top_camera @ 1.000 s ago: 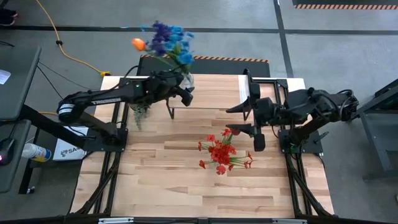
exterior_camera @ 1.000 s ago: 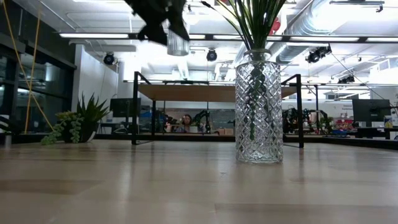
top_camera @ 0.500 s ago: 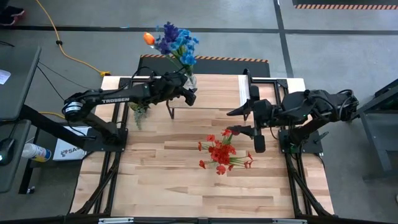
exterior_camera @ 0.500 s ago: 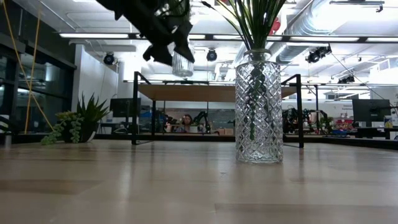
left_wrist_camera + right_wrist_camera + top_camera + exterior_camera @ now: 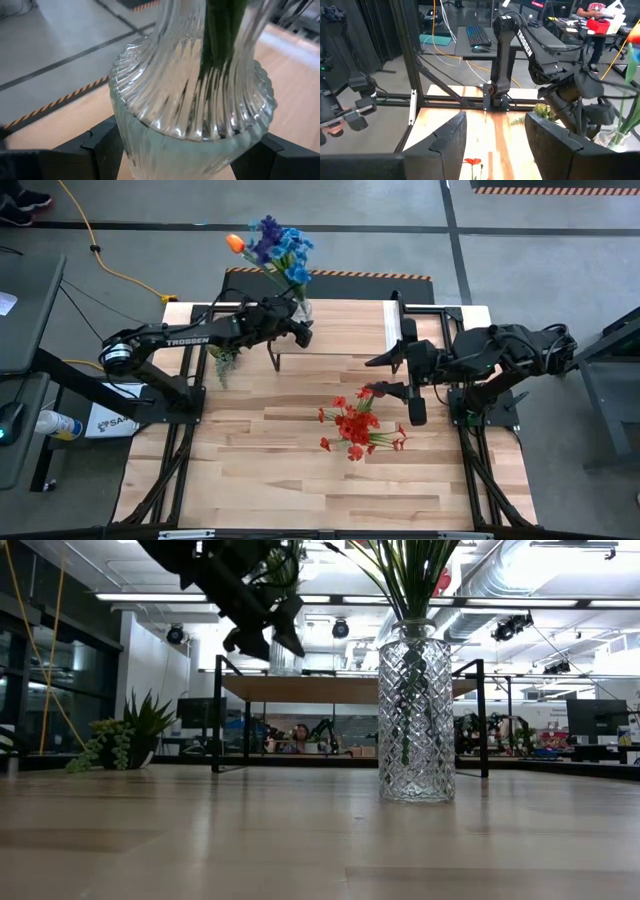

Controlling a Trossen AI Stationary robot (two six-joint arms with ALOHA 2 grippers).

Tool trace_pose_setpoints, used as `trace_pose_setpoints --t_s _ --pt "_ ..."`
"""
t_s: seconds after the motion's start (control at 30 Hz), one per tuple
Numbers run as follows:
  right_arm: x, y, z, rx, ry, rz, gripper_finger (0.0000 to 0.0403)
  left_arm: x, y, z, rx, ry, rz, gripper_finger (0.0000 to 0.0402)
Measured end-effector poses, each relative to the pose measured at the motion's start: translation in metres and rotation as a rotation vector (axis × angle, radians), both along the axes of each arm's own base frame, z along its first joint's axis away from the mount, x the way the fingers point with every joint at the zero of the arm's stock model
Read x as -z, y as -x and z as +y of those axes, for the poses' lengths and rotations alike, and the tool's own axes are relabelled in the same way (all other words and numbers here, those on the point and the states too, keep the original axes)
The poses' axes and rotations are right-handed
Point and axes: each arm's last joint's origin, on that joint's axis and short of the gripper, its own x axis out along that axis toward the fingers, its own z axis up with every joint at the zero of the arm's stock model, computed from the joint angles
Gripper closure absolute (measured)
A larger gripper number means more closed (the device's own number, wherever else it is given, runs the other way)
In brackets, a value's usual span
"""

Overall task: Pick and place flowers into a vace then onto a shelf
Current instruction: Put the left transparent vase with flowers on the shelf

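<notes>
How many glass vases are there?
2: a ribbed vase with blue and purple flowers held by the left gripper over the shelf; a diamond-cut vase mid-table holding red flowers.

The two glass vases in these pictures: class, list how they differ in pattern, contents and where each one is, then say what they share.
The ribbed vase has vertical flutes; the diamond-cut vase has a crisscross pattern. The ribbed vase carries blue, purple and orange flowers; the diamond-cut vase carries red flowers. The left gripper holds the ribbed vase over the shelf; the diamond-cut vase stands ungripped mid-table. Both are clear glass.
</notes>
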Motion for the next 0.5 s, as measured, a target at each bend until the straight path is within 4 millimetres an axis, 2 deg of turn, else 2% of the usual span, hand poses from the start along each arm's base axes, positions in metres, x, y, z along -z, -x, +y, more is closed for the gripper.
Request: trace_pose_setpoints --t_s 0.1,0.5 --pt "0.001 0.0 0.0 -0.002 -0.006 0.011 0.021 0.0 -0.001 0.0 0.008 -0.013 -0.042 0.0085" --pt "0.001 0.0 0.0 -0.001 -0.006 0.015 0.021 0.016 0.003 -0.002 -0.006 -0.006 0.006 0.0085"
